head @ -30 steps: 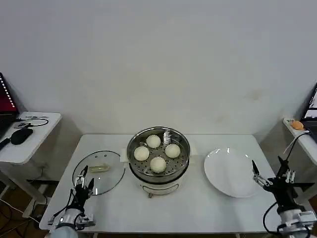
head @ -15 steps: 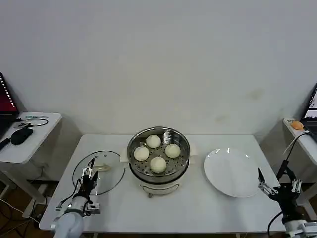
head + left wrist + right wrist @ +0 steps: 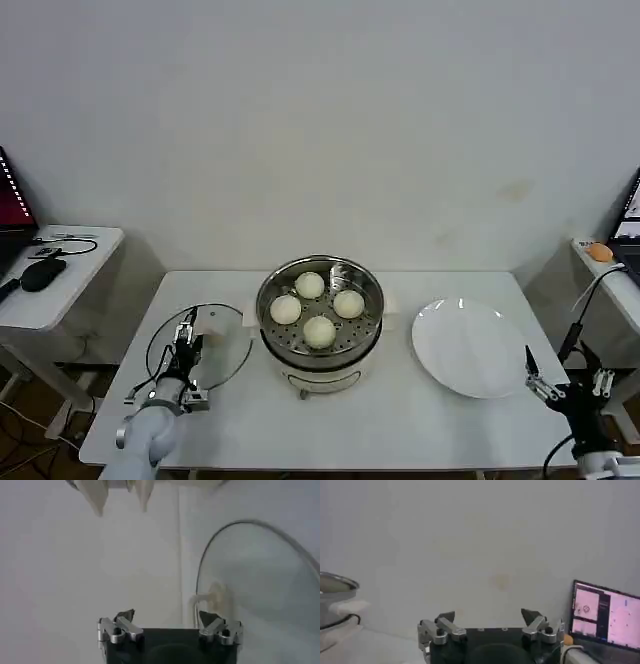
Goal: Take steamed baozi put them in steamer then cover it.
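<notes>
Setting: white table (image 3: 400, 420) against a plain pale wall, side desk with a mouse at far left.
Baozi: four steamed baozi (image 3: 318, 330) already sit on the perforated tray inside the steamer (image 3: 320, 312), mid-table on its white base.
Cover: glass cover (image 3: 226, 350) lies flat on the table just left of the steamer, pale handle (image 3: 209, 325) up; steamer not yet covered.
Plate: white plate (image 3: 470, 348) right of the steamer, nothing on it.
Left gripper: left gripper (image 3: 186, 341) hovers over the cover near the handle, claw spread, holding nothing.
Right gripper: right gripper (image 3: 562, 386) parked at the table's right front corner, beyond the plate, claw spread, empty.
Step in hand: judged as reaching for the cover; loading looks done.
Doing it well: centre the claw on the oblong handle, close across its narrow side, lift straight up so the rim clears the table, carry level, lower it square onto the steamer rim without nudging the buns.
Risk: glass is smooth, so an off-centre pinch could tilt or slip.
Left wrist view: shows the cover's metal rim (image 3: 240, 540), the handle (image 3: 216, 595) close ahead, and the left gripper (image 3: 170, 625) with fingertips wide apart, detail the head view leaves small.
Head view: gives the steamer, baozi, plate and both arms together.
Right wrist view: right gripper (image 3: 487, 625) spread, steamer edge (image 3: 335, 587) at one side, a lit screen (image 3: 605, 612) beyond.
</notes>
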You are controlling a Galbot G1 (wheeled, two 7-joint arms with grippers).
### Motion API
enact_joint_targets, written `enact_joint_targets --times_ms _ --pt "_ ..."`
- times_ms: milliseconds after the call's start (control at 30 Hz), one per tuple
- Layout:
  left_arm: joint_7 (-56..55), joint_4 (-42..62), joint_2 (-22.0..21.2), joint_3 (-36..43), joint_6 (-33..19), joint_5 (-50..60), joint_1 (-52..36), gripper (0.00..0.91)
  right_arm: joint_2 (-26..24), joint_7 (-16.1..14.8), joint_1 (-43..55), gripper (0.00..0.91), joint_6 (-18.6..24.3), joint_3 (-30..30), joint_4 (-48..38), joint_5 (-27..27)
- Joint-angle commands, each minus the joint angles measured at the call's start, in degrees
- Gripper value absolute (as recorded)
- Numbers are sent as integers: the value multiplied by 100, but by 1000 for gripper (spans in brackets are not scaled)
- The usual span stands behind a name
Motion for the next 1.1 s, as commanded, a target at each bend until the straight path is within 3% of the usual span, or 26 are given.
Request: enact_joint_targets --times_ms 33,567,800,1100 --pt "-58 665 -3 79 -1 38 -498 0 48 -20 -19 907 3 12 -20 -31" --pt "-193 330 -72 -32 2 66 -192 0 53 -52 -90 907 24 -57 18 -65" --pt "-390 -456 -97 -392 67 104 286 0 53 -48 -106 907 24 -86 132 -51" --pt "-89 -1905 229 -754 443 -85 871 0 33 -52 -89 907 57 -194 175 -70"
